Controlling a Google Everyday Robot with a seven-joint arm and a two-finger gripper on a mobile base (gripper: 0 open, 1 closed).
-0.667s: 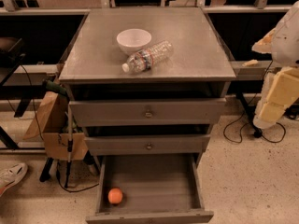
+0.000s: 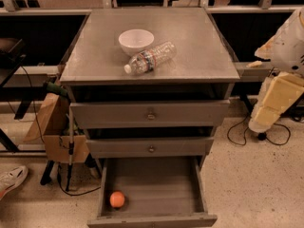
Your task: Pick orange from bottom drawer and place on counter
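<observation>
The orange (image 2: pixel 117 199) lies in the front left corner of the open bottom drawer (image 2: pixel 156 184), which is pulled out toward me. The counter (image 2: pixel 199 51) is the grey top of the cabinet; it bears a white bowl (image 2: pixel 136 41) and a clear plastic bottle (image 2: pixel 151 57) lying on its side. My gripper (image 2: pixel 259 122) hangs at the right edge of the view beside the cabinet, pointing down well above the height of the counter. It is well above and to the right of the orange and holds nothing that I can see.
The two upper drawers (image 2: pixel 151 114) with small knobs are shut. A cardboard box (image 2: pixel 57 127) and a stick lean at the cabinet's left. A shoe (image 2: pixel 12 178) lies on the floor at far left. Cables (image 2: pixel 237 132) run on the floor at right.
The arm at the right edge has shifted slightly left and down. The orange, bowl and bottle have not moved.
</observation>
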